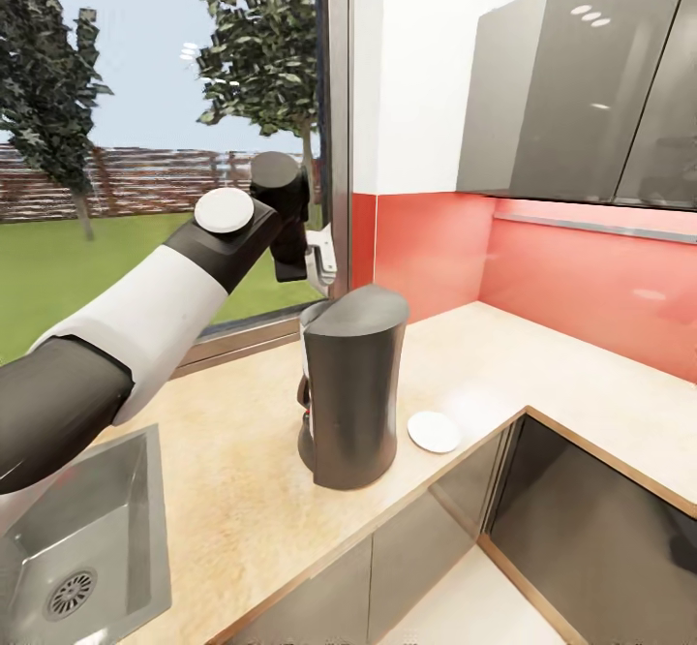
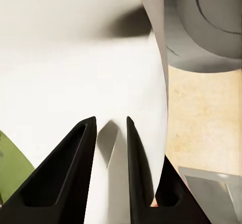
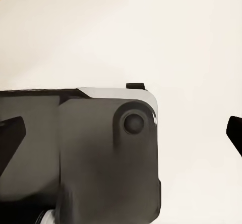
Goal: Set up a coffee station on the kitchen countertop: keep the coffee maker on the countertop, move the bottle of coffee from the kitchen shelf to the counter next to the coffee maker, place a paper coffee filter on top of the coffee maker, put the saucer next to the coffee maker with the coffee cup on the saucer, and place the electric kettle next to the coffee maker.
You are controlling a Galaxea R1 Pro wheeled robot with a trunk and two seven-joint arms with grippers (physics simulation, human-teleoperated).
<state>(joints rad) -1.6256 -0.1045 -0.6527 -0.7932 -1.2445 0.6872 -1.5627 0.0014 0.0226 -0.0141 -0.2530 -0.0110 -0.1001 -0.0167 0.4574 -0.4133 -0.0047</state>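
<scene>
Left claw [image 2: 111, 148] nearly closed, pinching paper coffee filter [image 2: 91, 72] above coffee maker [image 1: 350, 383] for topping. Saucer [image 1: 434, 431] beside maker on counter [image 1: 232, 490]. Right claw: open.

We see a tan wood-grain bench [image 1: 542, 354] wrapping the corner. On it the coffee maker [image 1: 350, 388] stands upright, with the saucer [image 1: 433, 431] just beside it near the front edge
</scene>
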